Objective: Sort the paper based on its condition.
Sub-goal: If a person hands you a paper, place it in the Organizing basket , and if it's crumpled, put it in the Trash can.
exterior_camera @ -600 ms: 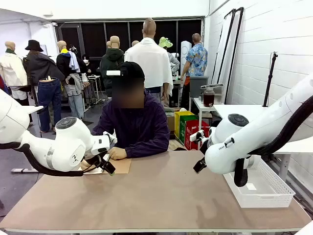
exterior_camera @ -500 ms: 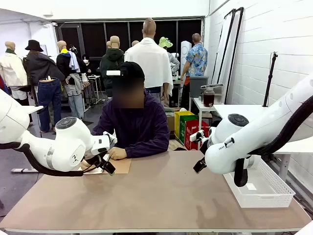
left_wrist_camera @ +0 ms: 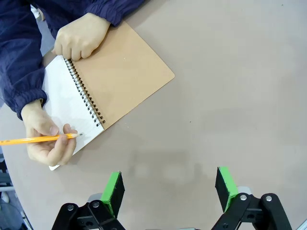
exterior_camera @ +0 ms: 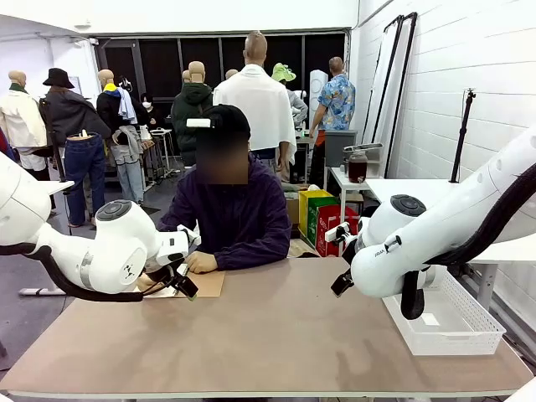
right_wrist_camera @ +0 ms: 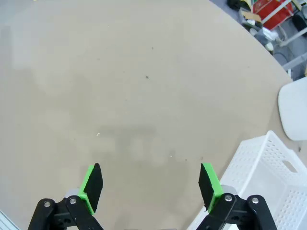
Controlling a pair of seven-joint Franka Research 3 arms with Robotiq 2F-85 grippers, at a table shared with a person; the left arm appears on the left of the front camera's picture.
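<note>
Paper (left_wrist_camera: pixel 62 103) under person's writing hand (left_wrist_camera: pixel 48 143); left claw (left_wrist_camera: pixel 170 187) hovers spread wide.

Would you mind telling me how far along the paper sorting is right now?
Nothing looks sorted yet. In hand: the person's hand holds a pencil to the open notebook. The left gripper and right gripper hang open and empty over the table. All picking and sorting of sheets is left; the white basket stands near the right gripper.

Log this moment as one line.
left tool: open, over table near spiral notebook | right tool: open, over table beside white basket | person's hand: pencil on notebook
</note>
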